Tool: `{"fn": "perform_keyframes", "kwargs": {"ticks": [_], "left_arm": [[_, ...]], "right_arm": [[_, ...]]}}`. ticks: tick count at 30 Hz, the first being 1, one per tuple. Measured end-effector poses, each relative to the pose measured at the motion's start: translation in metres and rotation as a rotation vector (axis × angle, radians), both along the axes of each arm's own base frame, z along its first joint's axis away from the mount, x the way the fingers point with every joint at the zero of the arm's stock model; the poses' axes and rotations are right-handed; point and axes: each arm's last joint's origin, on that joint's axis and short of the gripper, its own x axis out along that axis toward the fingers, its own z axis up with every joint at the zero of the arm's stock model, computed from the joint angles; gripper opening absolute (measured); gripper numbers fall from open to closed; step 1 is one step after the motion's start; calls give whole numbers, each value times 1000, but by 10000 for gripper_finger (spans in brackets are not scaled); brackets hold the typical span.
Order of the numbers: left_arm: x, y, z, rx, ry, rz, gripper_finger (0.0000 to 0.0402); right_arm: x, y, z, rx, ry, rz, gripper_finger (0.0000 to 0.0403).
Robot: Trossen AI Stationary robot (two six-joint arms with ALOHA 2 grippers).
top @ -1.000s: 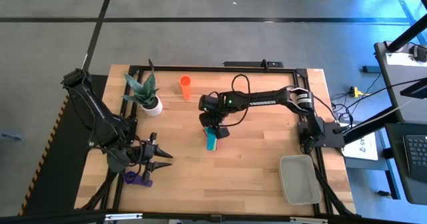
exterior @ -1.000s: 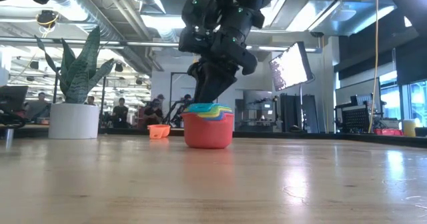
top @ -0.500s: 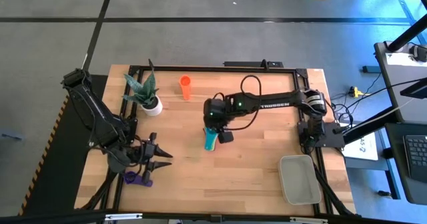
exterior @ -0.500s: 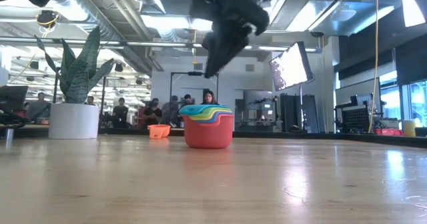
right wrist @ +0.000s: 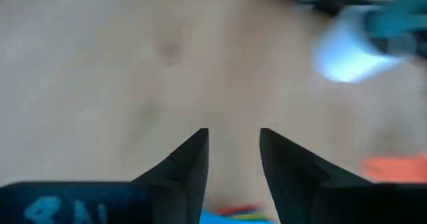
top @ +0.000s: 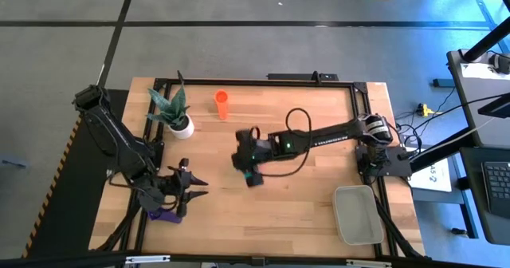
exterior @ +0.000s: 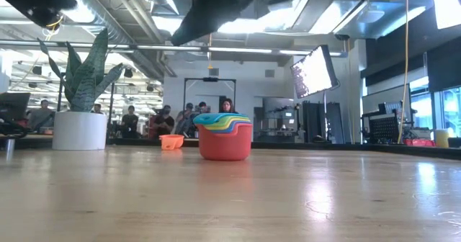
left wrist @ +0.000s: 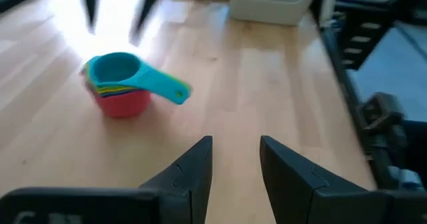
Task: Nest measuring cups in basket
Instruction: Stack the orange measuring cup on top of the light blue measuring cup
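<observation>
Nested cup stack [left wrist: 120, 84] stood mid-counter [top: 303, 196], teal uppermost. Right gripper [right wrist: 232, 159] hovered above it, jaws narrowly parted, empty. Left gripper [left wrist: 233, 164] likewise, over purple cup [top: 163, 214]. Basket [top: 358, 214] empty, well apart.

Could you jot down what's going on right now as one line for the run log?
right gripper: open, empty, above nested cup stack | left gripper: open, waiting near purple cup | orange cup: loose | basket: no cups

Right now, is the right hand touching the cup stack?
Apart. In the low view the cup stack sits alone on the table, and the right arm's dark parts are up near the picture's top, with open room background between.
</observation>
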Motion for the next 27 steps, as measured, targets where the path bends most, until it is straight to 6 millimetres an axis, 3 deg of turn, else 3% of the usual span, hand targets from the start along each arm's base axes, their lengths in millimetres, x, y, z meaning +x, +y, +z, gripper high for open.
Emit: {"fn": "perform_keyframes", "kwargs": {"ticks": [6,11,15,21,27], "left_arm": [[6,4,-2,-27,26,10,119],[11,10,-2,2,29,24,119],[18,25,2,56,24,81,119],[35,59,6,49,104,115,119],[52,88,28,76,188,126,119]], "right_arm": [[6,-74,3,70,-47,-132,137],[-2,-142,4,149,-64,-236,137],[-9,-182,12,182,-108,-280,137],[-16,-197,10,275,-83,-259,137],[-26,-171,-1,263,136,-197,137]]}}
